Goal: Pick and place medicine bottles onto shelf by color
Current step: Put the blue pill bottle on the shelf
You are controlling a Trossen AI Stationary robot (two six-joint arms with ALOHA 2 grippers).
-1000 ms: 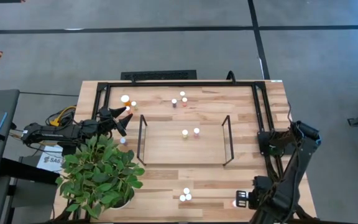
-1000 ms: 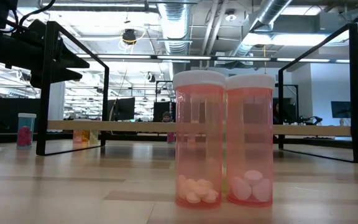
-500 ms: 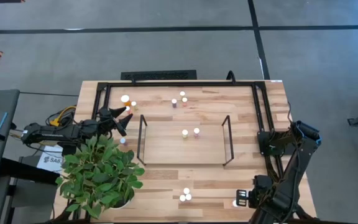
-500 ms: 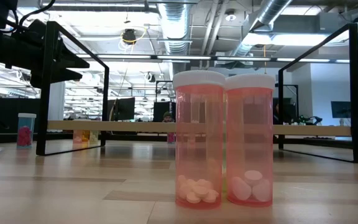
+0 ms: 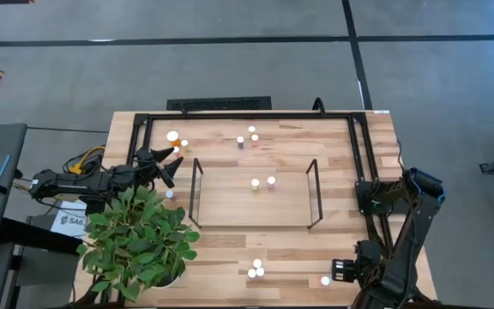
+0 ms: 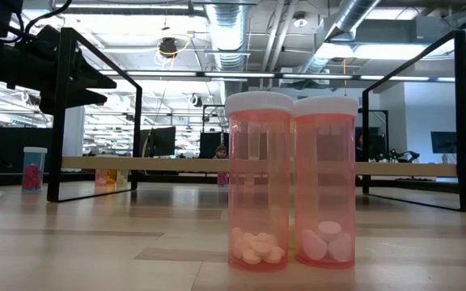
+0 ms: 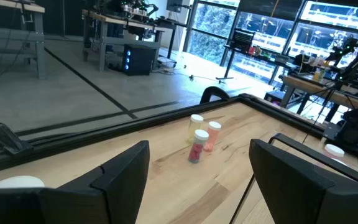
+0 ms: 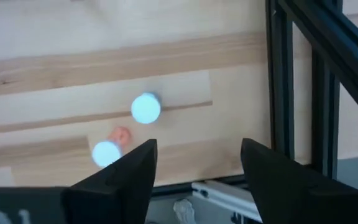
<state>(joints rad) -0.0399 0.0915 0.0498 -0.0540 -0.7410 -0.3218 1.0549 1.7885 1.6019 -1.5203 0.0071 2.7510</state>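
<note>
Right pincer (image 8: 194, 180) spread, empty, near-right counter (image 5: 298, 253) corner above bottle (image 5: 325, 280); left pincer (image 7: 197, 186) spread, far-left.

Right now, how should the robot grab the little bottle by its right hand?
Probably around its round sides below the white cap, coming straight down. The bottle stands upright, apart from other bottles, and the open right gripper is beside it, pointing down at the table.

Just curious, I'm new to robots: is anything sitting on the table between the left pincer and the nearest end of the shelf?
Nothing. From above, only bare wood lies between the left pincer and the shelf; the plant sits off to the side.
</note>
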